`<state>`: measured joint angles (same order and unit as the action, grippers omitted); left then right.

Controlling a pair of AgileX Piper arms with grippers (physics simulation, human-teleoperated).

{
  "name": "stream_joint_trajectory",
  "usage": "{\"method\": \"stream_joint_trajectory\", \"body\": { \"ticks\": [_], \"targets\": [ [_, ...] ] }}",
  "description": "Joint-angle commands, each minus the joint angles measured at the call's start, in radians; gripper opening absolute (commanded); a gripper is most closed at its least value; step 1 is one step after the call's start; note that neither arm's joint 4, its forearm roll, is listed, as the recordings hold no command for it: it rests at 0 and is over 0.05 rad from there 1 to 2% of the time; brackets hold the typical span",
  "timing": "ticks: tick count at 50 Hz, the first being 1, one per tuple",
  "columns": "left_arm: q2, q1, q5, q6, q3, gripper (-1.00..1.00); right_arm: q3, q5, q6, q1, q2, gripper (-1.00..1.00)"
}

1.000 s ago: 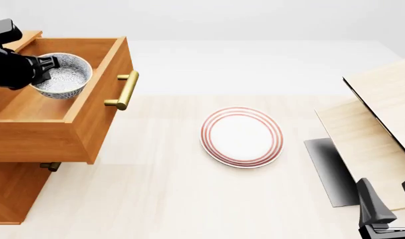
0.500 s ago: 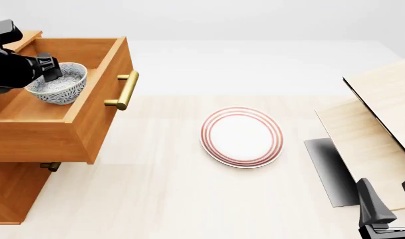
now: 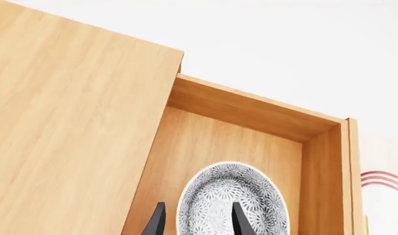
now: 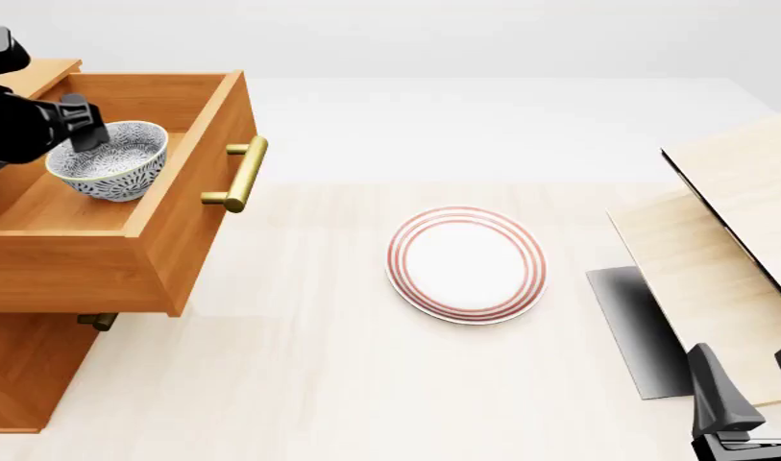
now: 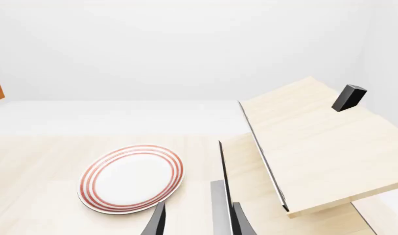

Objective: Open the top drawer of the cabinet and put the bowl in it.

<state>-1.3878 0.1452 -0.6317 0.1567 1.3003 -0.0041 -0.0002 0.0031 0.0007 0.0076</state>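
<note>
A: Item one, the cabinet (image 4: 25, 370). Where do you find it?

B: At the left edge of the front view, orange-brown wood. Your top drawer (image 4: 172, 206) stands pulled out toward the right, brass bar handle (image 4: 240, 175) on its front, pale wood floor showing inside. A second brass handle (image 4: 97, 321) peeks out beneath it.

A: Item two, the bowl (image 4: 107, 160)?

B: Inside the top drawer, upper left of the front view, upright on the drawer floor. White with a dense grey-blue speckle. In the left wrist view the bowl (image 3: 230, 203) sits low in the frame, between the drawer's side walls.

A: Item three, your left pincer (image 4: 80, 133)?

B: Black, at the bowl's far-left rim. In the left wrist view its two fingertips (image 3: 155, 221) stand apart, one outside the rim and one over the bowl's inside. The fingers straddle the rim with a gap; spread, not pinching it.

A: Item four, your right pincer (image 4: 749, 384)?

B: Lower right corner of the front view, low over the worktop (image 4: 326, 375). Fingers apart, nothing between them. The right wrist view shows the same spread tips (image 5: 157, 223).

A: Remaining stock?

B: One flat white plate (image 4: 467, 264) with red rings, centre of the worktop, well apart from the cabinet. Pale wood panels (image 4: 723, 240) leaning at the right edge, a dark grey sheet (image 4: 634, 327) lying beneath them. A small black block (image 5: 348, 97) sits on the upper panel in the right wrist view.
</note>
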Motion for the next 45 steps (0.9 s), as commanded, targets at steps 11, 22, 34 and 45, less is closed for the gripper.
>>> {"method": "stream_joint_trajectory", "body": {
  "ticks": [11, 22, 34, 45],
  "targets": [
    [0.052, 0.008, -0.036, -0.019, -0.009, 1.00, 0.001, 0.000, -0.001, 0.000, -0.001, 1.00],
    [0.071, 0.003, -0.052, -0.030, -0.012, 1.00, 0.001, 0.000, -0.001, 0.000, -0.001, 1.00],
    [0.101, 0.000, -0.083, -0.038, 0.000, 1.00, 0.001, 0.000, -0.001, 0.000, -0.001, 1.00],
    [0.125, 0.001, -0.118, -0.053, 0.019, 1.00, 0.001, 0.000, -0.001, 0.000, -0.001, 1.00]
  ]
}}
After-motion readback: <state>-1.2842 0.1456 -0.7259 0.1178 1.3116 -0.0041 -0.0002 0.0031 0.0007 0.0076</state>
